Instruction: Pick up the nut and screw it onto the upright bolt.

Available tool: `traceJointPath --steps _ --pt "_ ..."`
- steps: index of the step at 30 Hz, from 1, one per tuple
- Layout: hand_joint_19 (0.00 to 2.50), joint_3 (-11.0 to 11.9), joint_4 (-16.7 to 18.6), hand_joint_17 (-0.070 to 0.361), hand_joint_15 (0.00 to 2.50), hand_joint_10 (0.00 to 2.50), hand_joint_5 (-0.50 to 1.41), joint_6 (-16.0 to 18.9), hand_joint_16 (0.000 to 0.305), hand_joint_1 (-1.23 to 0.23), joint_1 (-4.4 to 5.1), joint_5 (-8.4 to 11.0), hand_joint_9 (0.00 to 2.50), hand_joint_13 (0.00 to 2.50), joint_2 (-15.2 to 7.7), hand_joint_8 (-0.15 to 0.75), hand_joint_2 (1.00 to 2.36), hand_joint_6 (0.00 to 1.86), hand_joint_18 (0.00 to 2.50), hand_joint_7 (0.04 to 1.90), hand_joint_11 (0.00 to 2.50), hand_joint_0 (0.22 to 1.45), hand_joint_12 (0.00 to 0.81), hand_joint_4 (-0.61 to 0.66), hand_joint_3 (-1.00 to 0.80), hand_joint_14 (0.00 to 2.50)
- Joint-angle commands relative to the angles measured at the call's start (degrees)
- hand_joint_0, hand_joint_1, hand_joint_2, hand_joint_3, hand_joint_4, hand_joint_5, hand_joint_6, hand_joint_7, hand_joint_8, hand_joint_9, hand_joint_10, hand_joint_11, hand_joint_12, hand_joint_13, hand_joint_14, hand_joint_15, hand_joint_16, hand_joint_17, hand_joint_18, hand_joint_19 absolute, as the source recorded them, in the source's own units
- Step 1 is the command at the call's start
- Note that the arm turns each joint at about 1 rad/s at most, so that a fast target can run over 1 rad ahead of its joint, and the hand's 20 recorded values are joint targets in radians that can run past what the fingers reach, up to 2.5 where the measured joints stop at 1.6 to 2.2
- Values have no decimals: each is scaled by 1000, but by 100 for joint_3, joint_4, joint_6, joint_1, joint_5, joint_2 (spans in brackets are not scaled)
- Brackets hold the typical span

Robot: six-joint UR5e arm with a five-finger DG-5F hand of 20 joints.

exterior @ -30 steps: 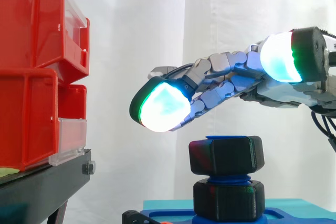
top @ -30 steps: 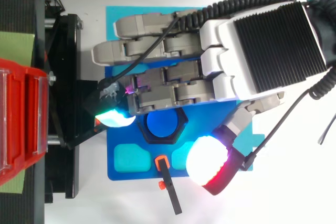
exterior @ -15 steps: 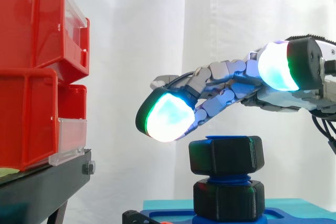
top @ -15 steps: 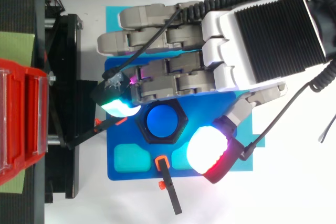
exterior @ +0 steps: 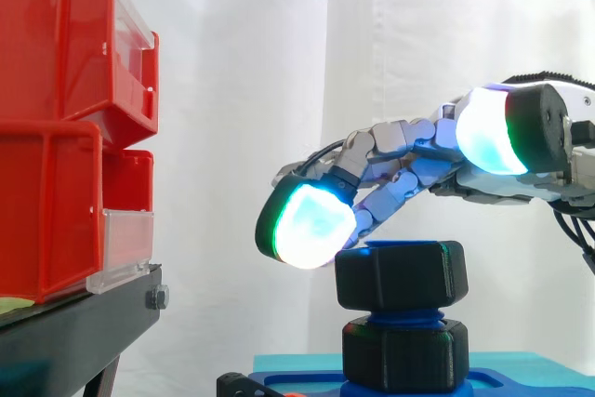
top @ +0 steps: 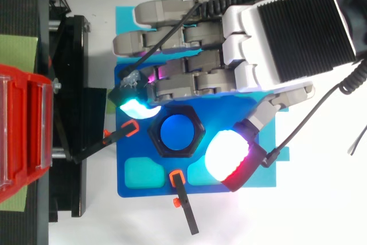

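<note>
Now that the empty, loosely spread hand (top: pixel 287 32) has slid aside and dipped, the nut (exterior: pixel 400 274) by its fingertips (exterior: pixel 311 225) sits uncovered on the bolt (top: pixel 176 132), likely awaiting another turn.

This looked like a robotics lab test bench. In the side view a plain white curtain (exterior: pixel 279 90) hung as backdrop, red bins (exterior: pixel 56 118) sat stacked on a black stand (exterior: pixel 65 332) at nine o'clock, and a blue fixture plate (top: pixel 123 162) lay on the teal surface (top: pixel 229 222) near six o'clock.
</note>
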Motion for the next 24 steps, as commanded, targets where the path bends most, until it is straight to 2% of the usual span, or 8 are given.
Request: traceJointPath --steps 1,6,9,19,24 --pt "0 5 -87 79 0 0 -49 -1 35 -59 -21 -10 600 281 0 244 1000 505 0 1074 0 521 315 246 -500 0" --pt "0 5 -174 70 0 0 -26 -18 31 -108 -48 -10 710 378 0 244 1000 505 0 1147 0 531 292 225 -500 0" --pt "0 -4 -262 65 0 0 -6 -27 29 -146 -57 -10 770 417 0 248 1000 504 45 1269 0 538 284 188 -500 0" --pt "0 5 -174 57 0 0 38 -27 25 -175 -57 -10 910 536 0 252 1000 501 188 1437 0 544 256 155 -500 0" --pt "0 -4 -157 53 0 0 49 -27 24 -130 -83 -19 1017 617 9 256 1000 555 283 1341 0 532 236 139 -500 0"
